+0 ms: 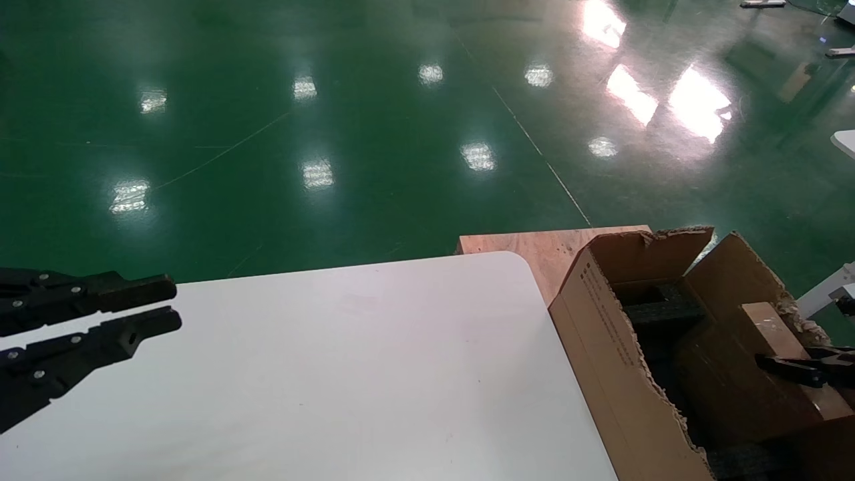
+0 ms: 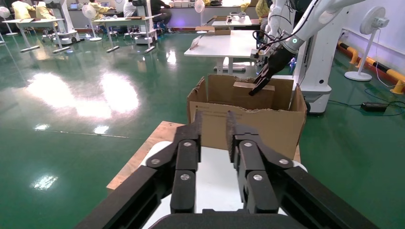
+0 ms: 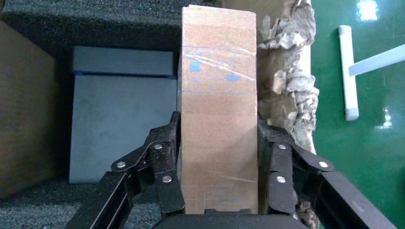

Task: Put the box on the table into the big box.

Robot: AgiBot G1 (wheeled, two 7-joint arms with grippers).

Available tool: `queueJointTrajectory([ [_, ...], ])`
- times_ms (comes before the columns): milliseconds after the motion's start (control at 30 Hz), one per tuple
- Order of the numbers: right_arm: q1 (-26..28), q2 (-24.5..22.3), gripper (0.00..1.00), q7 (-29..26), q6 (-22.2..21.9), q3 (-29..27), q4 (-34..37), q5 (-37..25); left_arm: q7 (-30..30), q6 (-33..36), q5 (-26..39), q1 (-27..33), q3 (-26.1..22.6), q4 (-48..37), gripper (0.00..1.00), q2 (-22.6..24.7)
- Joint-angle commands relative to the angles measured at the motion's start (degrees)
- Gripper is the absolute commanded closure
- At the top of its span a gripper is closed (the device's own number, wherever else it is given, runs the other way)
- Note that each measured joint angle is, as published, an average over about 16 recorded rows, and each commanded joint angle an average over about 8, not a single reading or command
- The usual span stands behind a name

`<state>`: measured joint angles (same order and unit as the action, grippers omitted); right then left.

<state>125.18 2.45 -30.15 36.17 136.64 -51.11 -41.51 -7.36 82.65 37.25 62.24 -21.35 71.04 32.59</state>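
The small reddish-brown box [image 1: 778, 334] is inside the big box [image 1: 601, 334], the torn-edged carton to the right of the white table [image 1: 334, 374]. My right gripper [image 1: 801, 371] is opening around the small box, one finger beside each long side. In the right wrist view the box [image 3: 218, 57] sits between the right gripper's [image 3: 218, 121] fingers, above black foam [image 3: 114, 119] inside the carton. My left gripper [image 1: 172, 304] is nearly closed and empty over the table's left side. The left wrist view shows the left gripper [image 2: 213, 119], the carton [image 2: 248, 126] and the small box [image 2: 253, 93].
A flat reddish wooden board [image 1: 534, 247] lies under the carton beyond the table's rounded corner. Ragged cardboard scraps [image 3: 291, 86] line the carton's wall beside the small box. A white table leg [image 1: 828, 294] stands to the right on the green floor.
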Motion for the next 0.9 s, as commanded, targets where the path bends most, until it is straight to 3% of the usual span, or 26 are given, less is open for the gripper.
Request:
queueJointTrajectory([
  [33, 0.0, -0.1, 0.00, 0.0, 0.0, 0.0, -0.1, -0.2, 0.0, 0.0, 0.0, 0.0, 0.0, 0.0, 0.00, 0.0],
  [500, 0.8, 0.2, 0.00, 0.5, -0.1, -0.8, -0.7, -0.5, 0.0, 0.0, 0.0, 0.0, 0.0, 0.0, 0.00, 0.0],
  [900, 8.2, 3.2, 0.00, 8.7, 0.2, -7.4, -8.4, -1.5, 0.0, 0.0, 0.0, 0.0, 0.0, 0.0, 0.00, 0.0],
])
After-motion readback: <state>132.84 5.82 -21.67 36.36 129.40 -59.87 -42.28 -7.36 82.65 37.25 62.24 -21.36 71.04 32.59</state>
